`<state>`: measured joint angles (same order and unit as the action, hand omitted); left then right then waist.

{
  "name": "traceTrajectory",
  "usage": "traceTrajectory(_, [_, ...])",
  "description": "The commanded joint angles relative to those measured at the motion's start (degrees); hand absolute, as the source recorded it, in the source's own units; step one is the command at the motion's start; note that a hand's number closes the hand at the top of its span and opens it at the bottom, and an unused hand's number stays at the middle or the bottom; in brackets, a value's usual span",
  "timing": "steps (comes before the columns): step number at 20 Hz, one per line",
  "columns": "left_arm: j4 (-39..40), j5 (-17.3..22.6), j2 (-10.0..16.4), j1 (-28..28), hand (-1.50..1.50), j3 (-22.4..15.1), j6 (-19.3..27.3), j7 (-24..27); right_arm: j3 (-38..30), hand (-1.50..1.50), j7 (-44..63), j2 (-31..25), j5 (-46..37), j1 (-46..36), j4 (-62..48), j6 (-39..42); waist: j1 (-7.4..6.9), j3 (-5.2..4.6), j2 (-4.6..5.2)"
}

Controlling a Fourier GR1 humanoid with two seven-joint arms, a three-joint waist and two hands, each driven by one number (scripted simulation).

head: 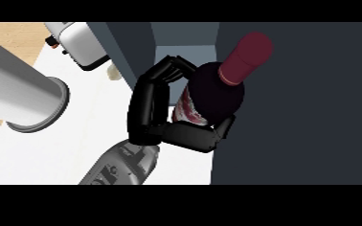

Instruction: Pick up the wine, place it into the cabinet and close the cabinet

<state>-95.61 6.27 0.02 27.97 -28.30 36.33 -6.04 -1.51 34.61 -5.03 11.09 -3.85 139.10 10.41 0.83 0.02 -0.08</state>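
Observation:
The wine bottle (219, 88) is dark, with a maroon neck and cap pointing to the upper right and a red and white label low on its side. My left hand (148, 110) is shut on it: the fingers (170, 69) curl over the far side and the thumb (194, 139) wraps the near side. The bottle is held up in front of the dark grey cabinet (130, 48), partly over the right of its lighter opening (185, 45). A wide dark panel (297, 115), seemingly the cabinet's door, fills the right side. My right hand shows nowhere.
On the white counter (71, 139) a large grey cylinder (32, 96) stands at the left. A white appliance (79, 43) sits at the back left, with a small beige thing (113, 72) beside the cabinet's edge.

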Motion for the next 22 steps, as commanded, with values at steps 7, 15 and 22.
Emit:
traceTrajectory(7, [4.20,-0.08,-0.02,0.55,1.50,-4.22,5.56,3.44,-2.86,-1.50,2.19,-0.79,8.56,4.71,9.09,1.52,0.01,0.01,-0.11])
traceTrajectory(15, [11.12,10.15,-0.02,1.97,1.50,-2.82,7.30,12.82,-3.63,-1.50,2.68,-0.53,7.23,0.84,6.67,-0.23,0.16,-0.02,0.06])
traceTrajectory(22, [16.91,10.00,-0.02,3.43,1.50,-1.56,5.70,16.00,1.41,-1.50,5.92,0.27,3.73,1.30,10.12,-1.66,-0.21,-0.03,-0.05])
